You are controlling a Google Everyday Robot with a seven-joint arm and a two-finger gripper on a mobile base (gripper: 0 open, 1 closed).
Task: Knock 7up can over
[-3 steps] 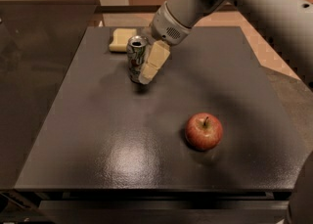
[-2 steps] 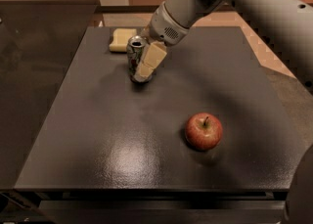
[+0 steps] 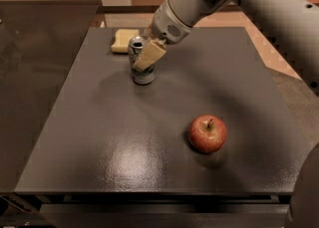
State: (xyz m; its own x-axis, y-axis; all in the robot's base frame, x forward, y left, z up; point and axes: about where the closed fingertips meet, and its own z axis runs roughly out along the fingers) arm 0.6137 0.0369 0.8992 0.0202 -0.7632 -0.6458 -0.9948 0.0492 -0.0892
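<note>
1. The 7up can (image 3: 143,74) — a small silver-white metal drink can with green markings and a silver top — is standing upright on the dark grey flat tabletop (image 3: 99,137), towards its far-left part.
2. I am holding the tan-padded two-finger gripper (image 3: 146,57) low at the can's upper half, on its right and near side. It is overlapping the can in my view and seems to be touching it. Whether it is spread apart, drawn together or clamped on the can I cannot tell.
3. I judge that I am keeping it high on the can because a sideways push up there should tip the can rather than slide it.
4. The grey arm (image 3: 199,3) is reaching in from the upper right, so the can is lying just left of and below the wrist, with bare table on its left — room for it to fall.
5. The pale yellow rectangular block (image 3: 121,40) is sitting just behind the can, near it; I am judging that a push straight back could send the can into it.
6. The round red apple (image 3: 207,133) is resting well apart, at the near right.
</note>
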